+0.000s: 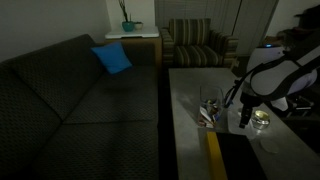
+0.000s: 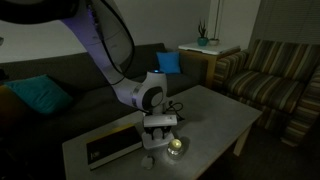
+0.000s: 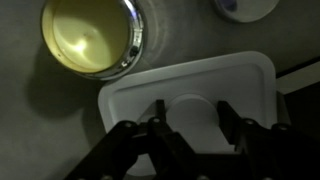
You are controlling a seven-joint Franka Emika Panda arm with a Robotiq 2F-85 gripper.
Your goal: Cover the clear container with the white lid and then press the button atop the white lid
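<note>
In the wrist view the white lid (image 3: 245, 85) lies flat on the grey table, with a raised round button (image 3: 188, 112) in its middle. My gripper (image 3: 190, 110) reaches down over it, one dark finger (image 3: 158, 112) pressed against each side of the button. In an exterior view the gripper (image 1: 246, 117) hangs low over the table's right part. The clear container (image 1: 210, 108), with red showing through its walls, stands a little to its left, apart from the lid. In an exterior view the gripper (image 2: 160, 135) sits just above the tabletop.
A round yellowish shiny object (image 3: 92, 35) stands right beside the lid, seen in both exterior views (image 1: 261, 120) (image 2: 176, 147). A dark book with a yellow edge (image 1: 215, 155) lies near the table's front. A sofa (image 1: 70, 100) and a striped armchair (image 1: 195, 45) border the table (image 1: 190, 90).
</note>
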